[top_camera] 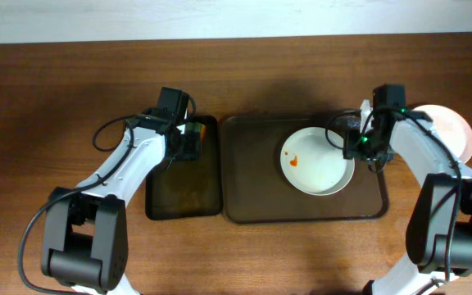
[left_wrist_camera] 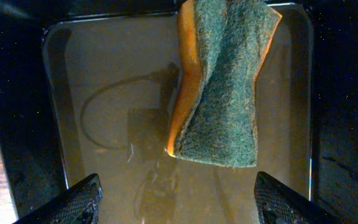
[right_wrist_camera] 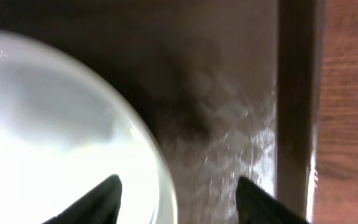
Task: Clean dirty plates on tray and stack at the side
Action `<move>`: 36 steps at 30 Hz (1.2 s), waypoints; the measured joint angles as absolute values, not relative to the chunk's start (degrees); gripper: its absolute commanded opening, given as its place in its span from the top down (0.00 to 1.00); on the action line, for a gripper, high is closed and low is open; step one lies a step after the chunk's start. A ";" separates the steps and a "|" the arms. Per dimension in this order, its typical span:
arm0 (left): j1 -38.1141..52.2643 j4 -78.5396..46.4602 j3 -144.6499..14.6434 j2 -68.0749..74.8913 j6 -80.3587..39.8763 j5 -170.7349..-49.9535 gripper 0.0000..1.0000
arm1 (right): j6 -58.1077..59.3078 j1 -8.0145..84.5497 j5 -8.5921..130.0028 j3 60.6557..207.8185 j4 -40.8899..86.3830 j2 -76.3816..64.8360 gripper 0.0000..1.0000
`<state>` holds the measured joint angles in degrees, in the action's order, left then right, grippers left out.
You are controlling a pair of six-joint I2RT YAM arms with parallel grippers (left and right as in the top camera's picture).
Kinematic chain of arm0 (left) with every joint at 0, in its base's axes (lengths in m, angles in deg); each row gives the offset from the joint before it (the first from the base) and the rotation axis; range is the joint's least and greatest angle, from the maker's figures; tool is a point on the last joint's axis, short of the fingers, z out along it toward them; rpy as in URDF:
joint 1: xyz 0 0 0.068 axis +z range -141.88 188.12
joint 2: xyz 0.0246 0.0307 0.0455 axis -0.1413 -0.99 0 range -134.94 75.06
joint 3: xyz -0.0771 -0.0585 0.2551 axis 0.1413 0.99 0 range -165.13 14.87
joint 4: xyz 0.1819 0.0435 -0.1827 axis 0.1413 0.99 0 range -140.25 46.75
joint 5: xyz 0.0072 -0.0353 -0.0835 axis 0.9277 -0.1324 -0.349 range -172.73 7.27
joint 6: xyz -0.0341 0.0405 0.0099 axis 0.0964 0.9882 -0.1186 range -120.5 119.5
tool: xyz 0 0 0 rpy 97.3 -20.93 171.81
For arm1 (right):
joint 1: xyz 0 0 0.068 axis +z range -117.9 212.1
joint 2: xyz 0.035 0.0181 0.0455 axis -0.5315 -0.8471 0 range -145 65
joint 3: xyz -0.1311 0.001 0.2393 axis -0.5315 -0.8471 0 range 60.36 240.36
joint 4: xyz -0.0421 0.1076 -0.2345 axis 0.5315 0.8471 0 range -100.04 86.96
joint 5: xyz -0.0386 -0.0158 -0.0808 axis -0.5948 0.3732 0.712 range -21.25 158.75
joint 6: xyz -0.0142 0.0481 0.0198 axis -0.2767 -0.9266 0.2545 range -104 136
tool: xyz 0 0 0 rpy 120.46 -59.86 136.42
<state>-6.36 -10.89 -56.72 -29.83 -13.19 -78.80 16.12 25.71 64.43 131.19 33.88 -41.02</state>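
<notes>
Two trays lie side by side on the wooden surface [top_camera: 56,82], and the brown tray [top_camera: 252,180] serves as the mark for everything else. One white plate [top_camera: 322,164] sits flat inside the brown tray, in its right half, with a small orange-red smear [top_camera: 293,161] on the plate's left side. The right tool [top_camera: 357,149] hangs over that tray's far right corner, at the plate's right edge. In the right wrist view the right tool [right_wrist_camera: 185,199] has its fingers spread fairly wide, one over the plate [right_wrist_camera: 55,112] and the other over the bare floor of the brown tray [right_wrist_camera: 229,93], with the plate's rim between them and nothing gripped; whether either finger touches cannot be told. A second plate [top_camera: 453,127] rests on the surface just off the brown tray's far right corner, partly hidden by the right arm, and whether more lie under it cannot be told. A smaller black tray [top_camera: 183,192] lies just left of the brown tray. The left tool [top_camera: 185,146] is over its far end. In the left wrist view the left tool [left_wrist_camera: 179,205] is wide open and grips nothing, and beyond its fingertips a sponge [left_wrist_camera: 222,87], green scouring face on an orange body, sits in the black tray [left_wrist_camera: 92,68], whose floor is covered by a thin brownish liquid [left_wrist_camera: 104,155].
</notes>
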 measured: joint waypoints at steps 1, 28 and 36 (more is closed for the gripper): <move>-6.36 -10.91 -56.72 -29.83 -13.19 -78.80 0.25 | 16.27 25.71 64.10 133.42 37.69 -41.04 0.37; -6.36 -20.60 -56.70 -31.62 -13.19 -79.74 0.25 | 8.21 25.71 61.66 127.63 35.98 -41.13 0.96; -6.36 -23.13 -56.70 -37.98 -12.95 -82.11 0.85 | 8.21 25.71 61.57 127.63 35.94 -41.13 0.95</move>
<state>-6.36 -23.13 -56.70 -37.98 -12.95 -82.11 8.21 25.71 61.57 127.63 35.94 -41.13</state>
